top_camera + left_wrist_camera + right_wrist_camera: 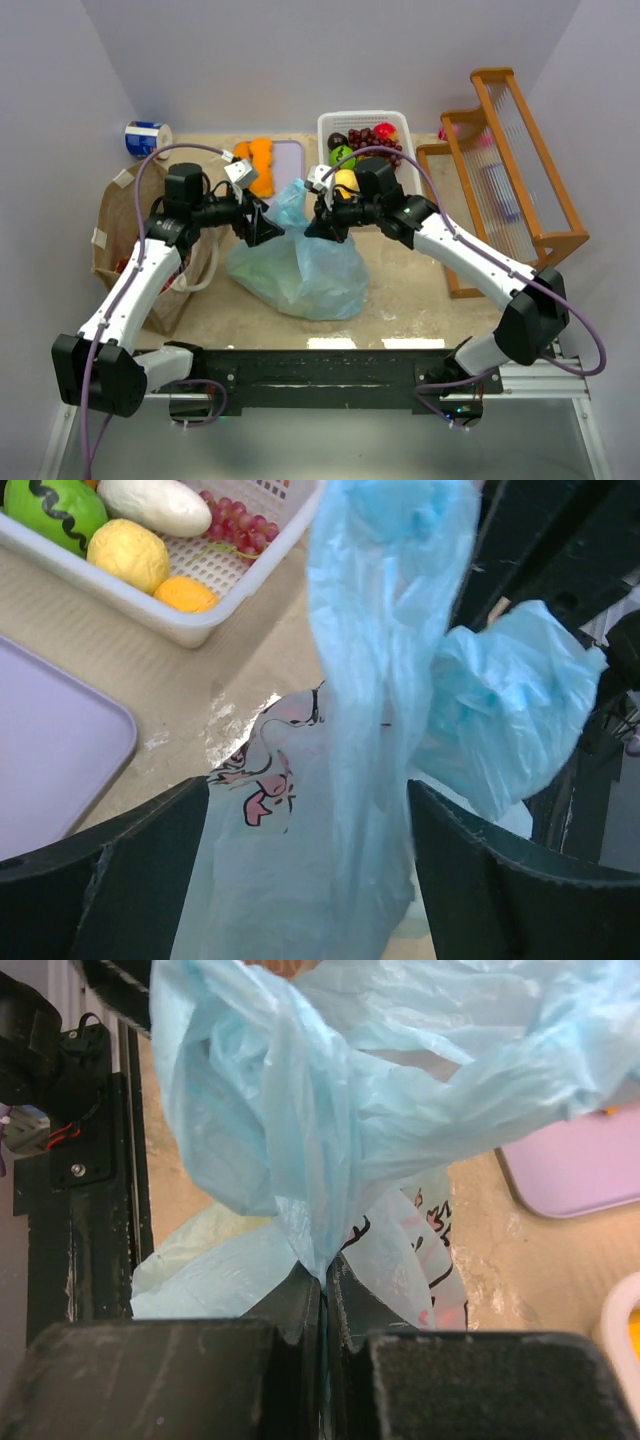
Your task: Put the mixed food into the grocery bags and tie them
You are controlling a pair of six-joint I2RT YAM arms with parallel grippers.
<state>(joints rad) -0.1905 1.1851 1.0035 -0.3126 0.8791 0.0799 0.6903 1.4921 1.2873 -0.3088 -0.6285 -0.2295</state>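
Note:
The light-blue plastic bag [300, 265] with pink prints lies mid-table, its top gathered upward. My right gripper [318, 225] is shut on a twisted part of the bag's top [350, 1090]; the jaws [325, 1275] pinch the film tightly. My left gripper [268, 228] is open, its fingers wide apart on both sides of a hanging strip of the bag [350, 780]. Toy food sits in the white basket [365, 125]: green piece [55, 510], white piece [155, 505], yellow piece [127, 555], orange piece [185, 593], grapes [240, 520]. The brown paper bag [125, 250] stands at the left.
A lilac board [288, 160] with orange slabs [262, 165] lies behind the blue bag. A wooden rack [500, 180] fills the right side. A blue-white roll [145, 138] sits at the back left corner.

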